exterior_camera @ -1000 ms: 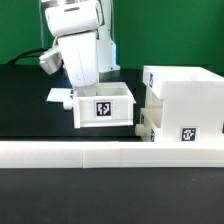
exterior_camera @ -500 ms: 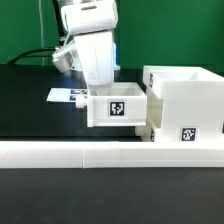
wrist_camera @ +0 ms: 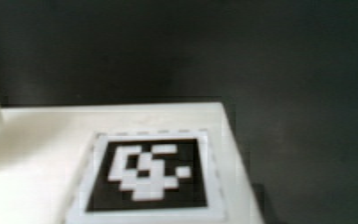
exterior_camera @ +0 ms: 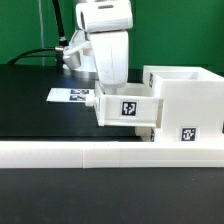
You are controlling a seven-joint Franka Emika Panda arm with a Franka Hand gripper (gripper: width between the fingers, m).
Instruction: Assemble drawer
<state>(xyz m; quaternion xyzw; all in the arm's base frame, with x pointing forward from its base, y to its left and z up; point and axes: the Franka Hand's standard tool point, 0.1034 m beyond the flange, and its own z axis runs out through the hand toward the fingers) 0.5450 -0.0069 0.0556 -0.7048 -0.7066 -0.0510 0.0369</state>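
In the exterior view my gripper reaches down into a small white drawer tray with a square marker on its front wall. It is shut on the tray's wall, and the fingertips are hidden inside the tray. The tray's right end touches the large cube-shaped housing at the exterior view's right. A second tray with a marker sits low at the housing's front. The wrist view shows a blurred white surface with a black-and-white marker over the dark table, and no fingers.
A long low white rail runs across the front. The marker board lies flat on the black table behind the held tray, at the exterior view's left. A green backdrop stands behind.
My gripper and the tray have moved steadily toward the exterior view's right, from beside the marker board to against the housing. The housing and the second tray have not moved.
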